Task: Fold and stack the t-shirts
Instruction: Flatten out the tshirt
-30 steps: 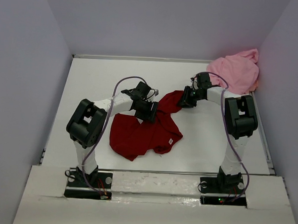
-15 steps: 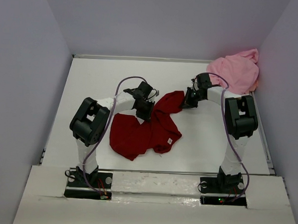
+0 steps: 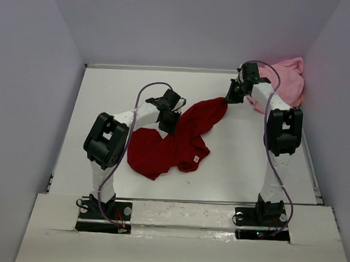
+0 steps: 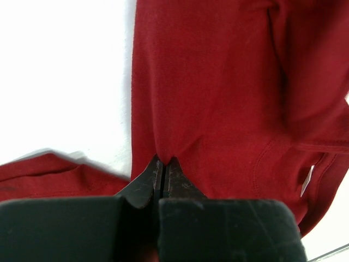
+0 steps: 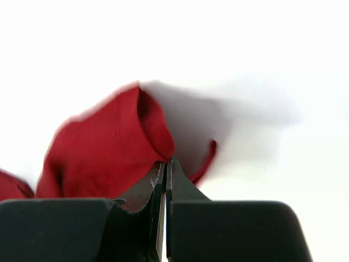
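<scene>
The left gripper [image 4: 163, 162] was pressed together on a pinch of the dark red t-shirt [image 3: 183, 144], with a small ridge of cloth puckered up between its two black fingertips. The right gripper [image 5: 166, 165] was closed too, nipping a narrow end of the same shirt. That wrist view was blurred, but red cloth plainly ran up into the tips from the left, and a thin strip curled away on the right. There were two t-shirts in all, and both grippers held the red one. Its bulk lay crumpled near the middle of the bench [image 3: 106, 98], somewhat toward the near edge. From there a band of cloth was drawn out toward the far right corner, so its long axis ran diagonally from near left to far right. The left gripper held the band's left side about halfway along the shirt, and the right gripper held the far right tip. A small white tag [image 3: 195, 160] showed at the shirt's near right hem. The light pink t-shirt [image 3: 286, 78] sat bunched in the far right corner, against the walls. From overhead the right arm crossed its left edge, and whether they touched could not be told.
</scene>
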`<act>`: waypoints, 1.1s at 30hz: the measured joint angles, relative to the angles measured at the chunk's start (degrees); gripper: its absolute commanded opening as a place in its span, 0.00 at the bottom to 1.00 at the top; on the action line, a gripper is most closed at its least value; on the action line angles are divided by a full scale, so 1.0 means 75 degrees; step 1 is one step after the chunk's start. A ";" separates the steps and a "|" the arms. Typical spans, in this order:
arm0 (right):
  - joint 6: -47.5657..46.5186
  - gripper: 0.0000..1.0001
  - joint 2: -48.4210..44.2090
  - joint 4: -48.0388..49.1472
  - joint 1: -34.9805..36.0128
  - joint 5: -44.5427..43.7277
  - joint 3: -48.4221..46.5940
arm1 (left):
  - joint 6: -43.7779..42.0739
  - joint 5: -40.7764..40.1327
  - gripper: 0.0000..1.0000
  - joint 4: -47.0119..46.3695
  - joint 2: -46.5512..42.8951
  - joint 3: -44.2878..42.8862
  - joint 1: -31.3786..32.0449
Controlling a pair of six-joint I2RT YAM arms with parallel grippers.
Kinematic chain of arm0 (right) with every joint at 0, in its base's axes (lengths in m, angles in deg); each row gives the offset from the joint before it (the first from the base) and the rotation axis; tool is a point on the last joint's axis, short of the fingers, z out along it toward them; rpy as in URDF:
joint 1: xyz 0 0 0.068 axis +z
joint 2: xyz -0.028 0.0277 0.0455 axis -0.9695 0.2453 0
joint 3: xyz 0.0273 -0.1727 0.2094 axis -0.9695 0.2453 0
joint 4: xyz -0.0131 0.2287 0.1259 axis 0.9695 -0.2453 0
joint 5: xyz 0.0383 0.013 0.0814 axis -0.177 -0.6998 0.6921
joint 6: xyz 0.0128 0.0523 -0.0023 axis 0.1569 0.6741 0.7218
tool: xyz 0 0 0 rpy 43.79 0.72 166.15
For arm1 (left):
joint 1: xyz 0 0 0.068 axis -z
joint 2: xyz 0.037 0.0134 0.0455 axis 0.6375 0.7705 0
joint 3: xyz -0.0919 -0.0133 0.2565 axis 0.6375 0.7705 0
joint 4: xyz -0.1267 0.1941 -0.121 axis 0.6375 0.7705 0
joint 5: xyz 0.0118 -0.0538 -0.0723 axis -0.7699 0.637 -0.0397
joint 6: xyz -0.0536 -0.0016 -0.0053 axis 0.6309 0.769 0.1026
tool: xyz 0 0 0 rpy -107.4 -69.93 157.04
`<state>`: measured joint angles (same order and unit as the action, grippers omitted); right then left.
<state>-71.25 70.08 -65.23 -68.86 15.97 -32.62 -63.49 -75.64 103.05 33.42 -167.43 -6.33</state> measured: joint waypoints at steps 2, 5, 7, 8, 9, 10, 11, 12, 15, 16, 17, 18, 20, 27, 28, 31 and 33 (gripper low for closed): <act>-0.0055 0.15 0.0463 -0.0122 -0.0058 0.0029 -0.0892 | -0.0038 -0.0029 0.00 0.0026 0.0000 0.0000 0.0000; -0.0076 0.55 0.1212 -0.0239 -0.0079 0.0207 -0.2040 | -0.0096 -0.0055 0.00 0.0044 -0.0003 0.0003 0.0000; -0.0044 0.61 0.1512 -0.0274 -0.0076 0.0289 -0.2358 | -0.0125 -0.0076 0.00 0.0044 -0.0003 0.0015 0.0000; -0.0015 0.62 0.1626 -0.0309 -0.0076 0.0312 -0.2393 | -0.0149 -0.0087 0.00 0.0044 -0.0003 0.0038 0.0000; -0.0015 0.62 0.1682 -0.0361 -0.0076 0.0326 -0.2393 | -0.0166 -0.0105 0.00 0.0055 -0.0003 0.0055 0.0000; -0.0009 0.62 0.1722 -0.0458 -0.0073 0.0335 -0.2384 | -0.0181 -0.0122 0.00 0.0058 -0.0003 0.0076 0.0000; -0.0006 0.62 0.1731 -0.0527 -0.0073 0.0335 -0.2349 | -0.0195 -0.0137 0.00 0.0061 -0.0003 0.0090 0.0000; -0.0015 0.63 0.1711 -0.0530 -0.0073 0.0335 -0.2259 | -0.0213 -0.0143 0.00 0.0064 -0.0003 0.0096 0.0000; -0.0035 0.63 0.1480 -0.0484 -0.0082 0.0309 -0.1807 | -0.0242 -0.0163 0.00 0.0067 -0.0003 0.0105 0.0000; -0.0038 0.62 0.1373 -0.0481 -0.0082 0.0306 -0.1603 | -0.0248 -0.0163 0.00 0.0064 -0.0003 0.0105 0.0000; -0.0044 0.62 0.1174 -0.0460 -0.0111 0.0309 -0.1241 | -0.0254 -0.0163 0.00 0.0067 -0.0003 0.0105 0.0000; -0.0044 0.62 0.1032 -0.0469 -0.0122 0.0312 -0.1014 | -0.0265 -0.0163 0.00 0.0064 -0.0003 0.0105 0.0000; -0.0041 0.62 0.0592 -0.0364 -0.0207 0.0332 -0.0306 | -0.0283 -0.0160 0.00 0.0064 -0.0003 0.0105 0.0000; 0.0026 0.61 0.0236 0.0064 -0.0533 0.0411 0.0527 | -0.0367 -0.0157 0.00 0.0070 -0.0003 0.0105 0.0000; 0.0047 0.61 0.0236 0.0085 -0.0568 0.0446 0.0580 | -0.0367 -0.0157 0.00 0.0073 -0.0003 0.0105 0.0000; 0.0192 0.61 0.0312 0.0268 -0.0586 0.0615 0.0592 | -0.0367 -0.0157 0.00 0.0082 -0.0003 0.0105 0.0000; 0.0309 0.61 0.0466 0.0449 -0.0577 0.0743 0.0536 | -0.0370 -0.0160 0.00 0.0102 -0.0003 0.0105 0.0000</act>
<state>-68.93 73.58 -61.87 -73.19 21.55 -28.60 -66.26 -76.84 103.82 33.40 -166.64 -6.33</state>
